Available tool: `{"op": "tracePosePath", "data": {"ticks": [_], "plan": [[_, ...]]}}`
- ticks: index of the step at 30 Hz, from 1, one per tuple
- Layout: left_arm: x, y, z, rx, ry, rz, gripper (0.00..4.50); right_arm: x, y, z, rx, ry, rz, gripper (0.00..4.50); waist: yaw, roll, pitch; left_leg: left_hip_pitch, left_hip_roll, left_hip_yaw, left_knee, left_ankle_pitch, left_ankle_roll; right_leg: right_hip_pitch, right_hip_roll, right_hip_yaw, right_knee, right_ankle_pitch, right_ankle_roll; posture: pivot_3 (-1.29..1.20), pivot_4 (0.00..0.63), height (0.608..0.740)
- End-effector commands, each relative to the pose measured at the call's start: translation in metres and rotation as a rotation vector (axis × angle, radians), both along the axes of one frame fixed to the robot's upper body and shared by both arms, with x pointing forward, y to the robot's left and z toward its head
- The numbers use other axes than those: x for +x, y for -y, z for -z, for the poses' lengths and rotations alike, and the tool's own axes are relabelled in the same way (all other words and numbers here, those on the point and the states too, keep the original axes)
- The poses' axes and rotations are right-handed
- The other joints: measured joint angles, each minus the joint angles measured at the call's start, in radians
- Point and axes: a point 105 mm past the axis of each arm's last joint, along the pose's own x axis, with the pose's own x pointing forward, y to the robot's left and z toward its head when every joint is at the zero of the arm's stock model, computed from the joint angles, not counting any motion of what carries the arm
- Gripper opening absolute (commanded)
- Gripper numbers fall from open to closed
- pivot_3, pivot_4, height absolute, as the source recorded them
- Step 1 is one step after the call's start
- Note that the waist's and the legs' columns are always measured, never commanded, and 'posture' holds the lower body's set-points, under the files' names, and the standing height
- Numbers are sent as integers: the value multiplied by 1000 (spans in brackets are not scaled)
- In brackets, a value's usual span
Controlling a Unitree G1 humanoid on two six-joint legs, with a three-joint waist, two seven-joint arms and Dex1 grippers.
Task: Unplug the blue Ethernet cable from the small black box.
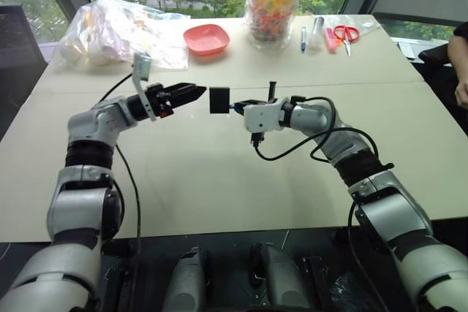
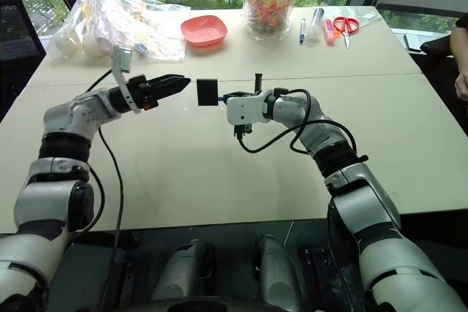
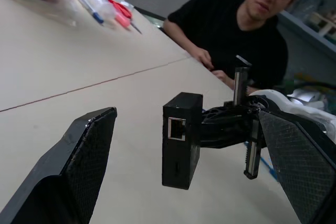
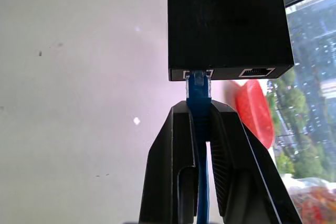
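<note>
The small black box [image 1: 219, 99] hangs above the table, carried by the blue Ethernet cable [image 4: 198, 93], whose clear plug sits in one of the box's two side ports. My right gripper [image 4: 198, 109] is shut on the blue cable just behind the plug; in the head views it [image 1: 237, 106] is right beside the box. My left gripper [image 1: 193, 93] points level at the box from the other side, a short gap away. Its fingers [image 3: 86, 156] stand wide open with nothing between them. In the left wrist view the box [image 3: 181, 148] floats ahead of them, an empty port facing the camera.
A person [image 3: 236, 24] sits at the table's right edge. Along the far side lie a clear plastic bag [image 1: 117, 31], a pink bowl [image 1: 206, 38], a jar of colourful pieces [image 1: 274, 1], pens [image 1: 303, 38] and red scissors [image 1: 346, 33]. A black cable [image 1: 292, 151] loops under my right wrist.
</note>
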Motion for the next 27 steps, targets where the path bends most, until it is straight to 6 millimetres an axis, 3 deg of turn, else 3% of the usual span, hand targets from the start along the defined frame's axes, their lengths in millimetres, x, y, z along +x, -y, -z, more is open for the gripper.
{"op": "tracePosePath", "data": {"ticks": [1, 5, 6, 7, 14, 17, 21, 22, 24, 27], "plan": [[7, 8, -4, 33, 33, 24, 4500, -2, 5, -23, 47, 80, 29, 57, -2, 0, 0, 0, 0, 0, 0, 0, 0, 0, 0, 0, 0, 0, 0, 0, 150, 740], [13, 26, -13, 1, 46, 31, 4500, -3, 12, -23, 30, 95, 62, 57, 2, 0, 0, 0, 0, -1, 0, 0, 0, -1, 0, 0, 0, 0, 0, 0, 150, 740], [13, 29, -16, -19, 46, 35, 3935, -4, 14, -23, 28, 96, 67, 0, 2, 0, 0, -1, 0, -1, 0, 0, 0, -1, 0, 0, 0, 0, 0, 0, 150, 740], [13, 32, -18, -32, 47, 45, 3666, -5, 15, -23, 29, 97, 72, 0, 3, 0, 0, -1, 0, -1, 0, 0, 0, 0, 0, 0, 0, 0, 0, 0, 150, 740], [6, 43, -15, -24, 42, 128, 651, -8, 20, -23, 26, 101, 101, 0, 0, -1, 0, -1, 0, -1, 0, 0, 1, 0, 0, 0, 0, 0, 0, 0, 150, 740], [4, 45, -11, -9, 39, 147, 504, -10, 21, -22, 28, 89, 109, 0, 2, -1, 0, -1, 0, -1, 0, 0, 1, 0, 0, 0, 0, 0, 0, 0, 150, 740], [8, 43, -7, -20, 32, 100, 504, -17, 36, -22, 103, 6, 173, 1648, 8, -1, 0, -1, 0, -2, 0, 0, 1, 0, 0, 0, 0, 0, 0, 0, 150, 740], [9, 42, -9, -37, 29, 94, 504, -20, 41, -21, 158, -39, 204, 2261, 8, -1, 0, -1, 0, -3, 0, 0, 1, 0, 0, 0, 0, 0, 0, 0, 150, 740], [9, 39, -14, -101, 15, 84, 504, -33, 46, -25, 463, -225, 245, 3157, 9, -1, 0, -2, 0, -3, 0, 0, 1, 0, -1, -1, 0, 0, 0, 0, 150, 740], [2, 37, -27, -246, -33, 151, 504, -56, 42, -37, 968, -553, 185, 3157, 2, -1, 0, -2, 1, -6, 0, -1, 1, -1, 0, -1, 0, 0, 0, 0, 150, 740]]}}
